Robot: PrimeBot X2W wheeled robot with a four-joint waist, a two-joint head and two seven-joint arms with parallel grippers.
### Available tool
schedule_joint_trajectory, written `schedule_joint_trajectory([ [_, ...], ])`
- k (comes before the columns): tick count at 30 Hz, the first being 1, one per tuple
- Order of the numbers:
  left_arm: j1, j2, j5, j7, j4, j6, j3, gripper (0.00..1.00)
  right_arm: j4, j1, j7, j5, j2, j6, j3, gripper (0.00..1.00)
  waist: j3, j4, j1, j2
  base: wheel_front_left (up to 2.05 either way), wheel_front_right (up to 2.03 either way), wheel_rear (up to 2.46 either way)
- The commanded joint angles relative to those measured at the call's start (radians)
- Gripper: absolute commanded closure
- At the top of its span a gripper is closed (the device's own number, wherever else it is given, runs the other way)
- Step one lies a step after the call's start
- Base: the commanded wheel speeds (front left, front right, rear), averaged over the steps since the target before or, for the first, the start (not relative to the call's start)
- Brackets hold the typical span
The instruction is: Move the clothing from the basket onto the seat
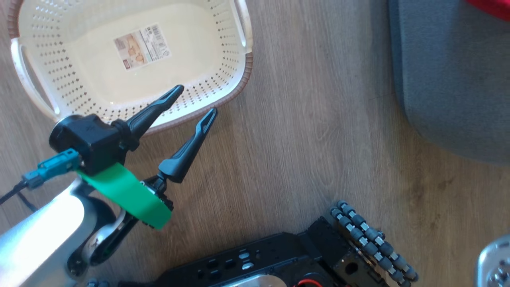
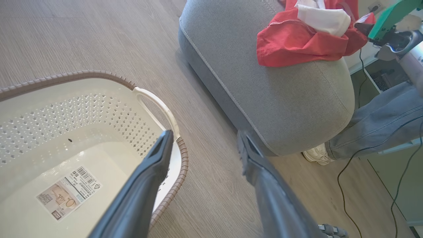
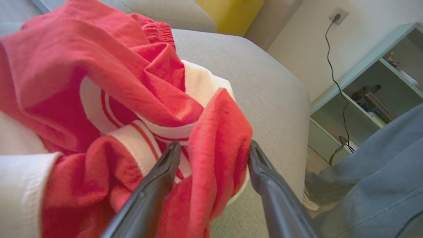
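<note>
Two grippers stand spread: our left gripper (image 1: pixel 196 99) over the cream perforated plastic basket (image 1: pixel 51 67), our right gripper (image 3: pixel 214 145) astride red white-striped fabric clothing (image 3: pixel 82 59) on the grey-blue upholstered seat (image 3: pixel 271 99).

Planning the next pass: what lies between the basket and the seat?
Bare wood floor, nothing on it: the left wrist view shows that stretch between the basket and the seat.

Red, white-striped clothing (image 3: pixel 132 99); grey seat (image 2: pixel 281 99); cream, brown-rimmed basket (image 1: pixel 217 67).
</note>
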Motion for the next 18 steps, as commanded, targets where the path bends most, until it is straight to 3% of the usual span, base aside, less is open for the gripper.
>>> schedule_joint_trajectory([
  [1, -0.007, 0.019, -0.012, -0.009, -0.022, 0.004, 0.039, 0.00, -0.039, 0.056, -0.016, 0.038, -0.050, 0.007, 0.027, 0.00, -0.020, -0.009, 0.0000, 0.0000, 0.00, 0.00, 0.00],
  [10, 0.010, -0.015, -0.043, -0.045, 0.048, -0.001, 0.042, 0.00, -0.131, 0.259, -0.103, 0.241, -0.095, 0.007, 0.193, 0.00, -0.148, -0.011, 0.0000, 0.0000, 0.00, 0.00, 0.00],
  [18, 0.054, -0.083, -0.085, -0.107, 0.155, -0.003, 0.042, 0.00, -0.264, 0.406, -0.139, 0.283, -0.082, 0.007, 0.360, 0.00, -0.317, 0.051, 0.0000, 0.0000, 0.00, 0.00, 0.00],
])
